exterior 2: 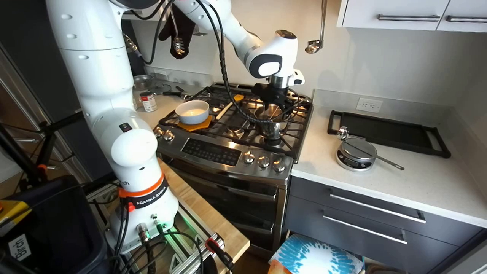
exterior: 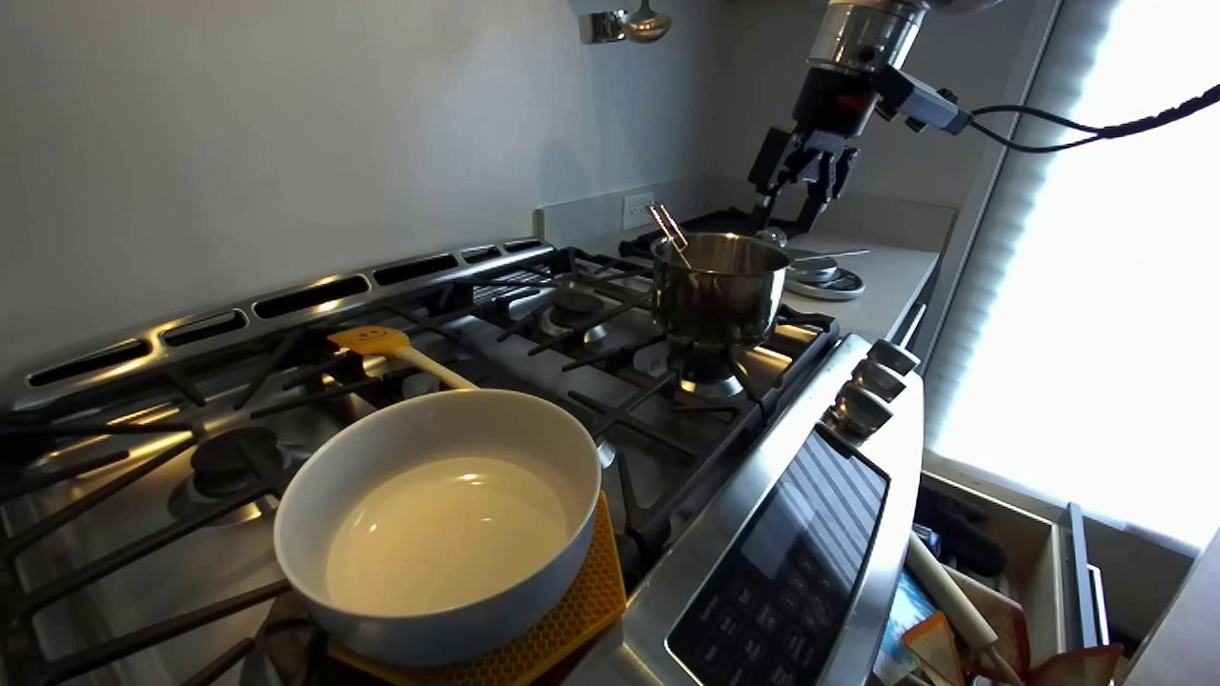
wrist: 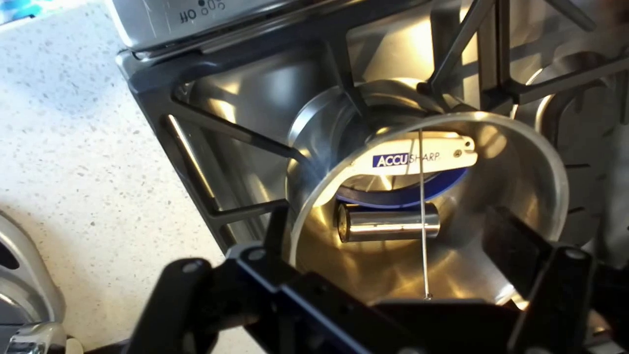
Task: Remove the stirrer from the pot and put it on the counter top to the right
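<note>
Slim metal stirrer point(wrist: 423, 211) between wide-parted, empty fingers point(wrist: 516, 246) of the gripper point(wrist: 387, 223) in wrist view, slanting inside shiny, round steel pot point(exterior: 720, 305)

The white arm point(exterior 2: 91, 68) was bent like an arch, its wrist point(exterior 2: 279, 62) was directed downward, and the gripper point(exterior: 784, 223) had its two black fingers point(wrist: 516, 246) well apart

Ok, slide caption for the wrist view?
Past the open gripper, a thin metal stirrer crosses over an AccuSharp sharpener and metal cylinder inside a steel pot.

White cabinets point(exterior 2: 414, 10) above grey drawers point(exterior 2: 361, 213)
</note>
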`<action>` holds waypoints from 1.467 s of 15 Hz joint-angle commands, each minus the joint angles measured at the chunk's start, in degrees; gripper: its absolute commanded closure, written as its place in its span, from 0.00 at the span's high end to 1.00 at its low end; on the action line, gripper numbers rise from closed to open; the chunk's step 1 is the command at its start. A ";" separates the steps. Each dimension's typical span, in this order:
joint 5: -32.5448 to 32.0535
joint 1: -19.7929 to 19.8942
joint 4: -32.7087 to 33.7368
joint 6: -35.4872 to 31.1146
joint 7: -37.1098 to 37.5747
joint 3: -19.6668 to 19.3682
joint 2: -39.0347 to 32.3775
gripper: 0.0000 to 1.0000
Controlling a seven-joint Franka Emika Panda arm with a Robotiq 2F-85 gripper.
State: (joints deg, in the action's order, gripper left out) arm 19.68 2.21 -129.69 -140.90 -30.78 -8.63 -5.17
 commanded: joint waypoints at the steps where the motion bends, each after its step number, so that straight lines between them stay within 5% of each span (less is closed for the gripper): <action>1: -1.29 1.76 0.60 -0.97 0.36 2.48 -0.67 1.00; 5: -2.93 1.51 3.88 -2.69 -0.17 4.83 -3.48 1.00; 7: -2.79 1.96 5.33 -2.79 -0.43 5.69 -5.41 0.85; 8: -1.80 2.33 5.79 -3.16 -1.32 6.20 -6.39 0.70; 15: -0.83 4.67 9.90 -6.63 -2.30 10.17 -13.72 0.25; 18: -1.18 5.32 10.96 -7.94 -1.34 11.92 -15.55 0.22; 22: -3.11 5.14 9.50 -6.30 2.04 11.96 -13.84 0.45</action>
State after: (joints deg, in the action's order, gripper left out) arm 18.31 6.29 -119.24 -148.16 -31.44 2.64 -20.13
